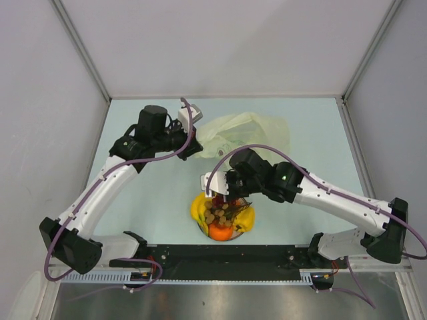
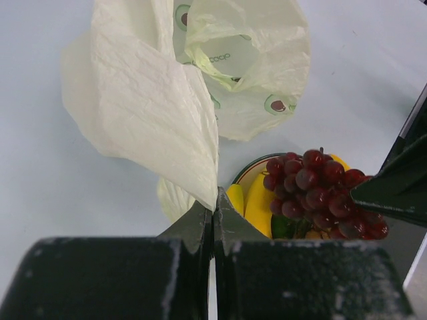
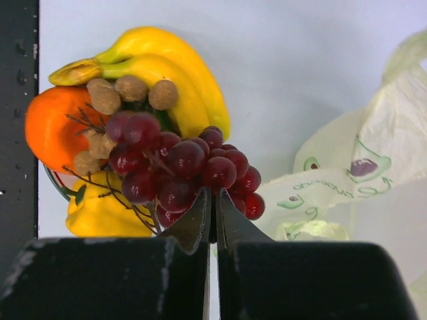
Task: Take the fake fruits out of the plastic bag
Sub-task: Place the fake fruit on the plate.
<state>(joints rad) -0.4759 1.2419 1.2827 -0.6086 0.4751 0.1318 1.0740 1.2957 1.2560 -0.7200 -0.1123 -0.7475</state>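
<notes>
The crinkled pale plastic bag (image 1: 243, 133) lies at the back of the table, and my left gripper (image 2: 213, 200) is shut on a fold of its edge, lifting it. The fake fruits are piled on a plate (image 2: 247, 168) in front: a yellow banana bunch (image 3: 167, 67), an orange (image 3: 50, 127), a brown berry sprig (image 3: 130, 90) and a yellow fruit (image 3: 100, 213). My right gripper (image 3: 213, 195) is shut on the dark red grape bunch (image 3: 180, 160), which hangs just over that pile (image 1: 222, 217). The inside of the bag is hidden.
The black rail (image 1: 220, 257) with the arm bases runs along the near edge right in front of the plate. Grey walls (image 1: 40, 100) close in the left, right and back sides. My right gripper's dark fingers (image 2: 393, 193) reach into the left wrist view beside the grapes.
</notes>
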